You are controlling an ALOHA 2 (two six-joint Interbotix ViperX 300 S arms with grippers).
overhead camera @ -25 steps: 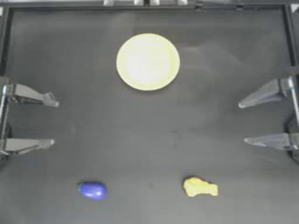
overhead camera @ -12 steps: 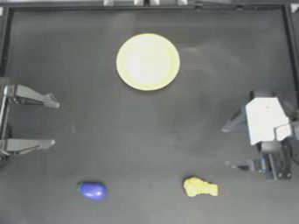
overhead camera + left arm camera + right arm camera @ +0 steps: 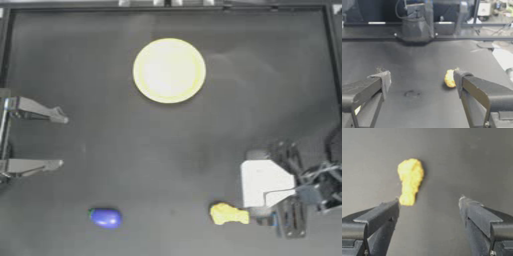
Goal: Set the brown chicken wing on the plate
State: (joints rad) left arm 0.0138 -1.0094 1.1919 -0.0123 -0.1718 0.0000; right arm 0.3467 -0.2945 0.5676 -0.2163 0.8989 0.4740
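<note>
The brown chicken wing (image 3: 228, 214) lies on the dark table near its front edge, right of centre. My right gripper (image 3: 259, 186) hovers just right of it, open, under its white wrist block. In the right wrist view the wing (image 3: 410, 180) lies just ahead of one jaw tip, off to the side of the open gap of the right gripper (image 3: 429, 200). The pale yellow plate (image 3: 168, 70) sits far off at the back centre, bare. My left gripper (image 3: 60, 141) is parked open at the left edge; its wrist view shows the wing (image 3: 449, 78) far across the table.
A blue eggplant (image 3: 105, 218) rests near the front edge, left of the wing. A raised frame (image 3: 167, 6) runs along the back of the table.
My right arm left its parked spot at the right edge and swung forward and inward until it stood next to the wing. The wing, eggplant, plate and left arm have not moved.
</note>
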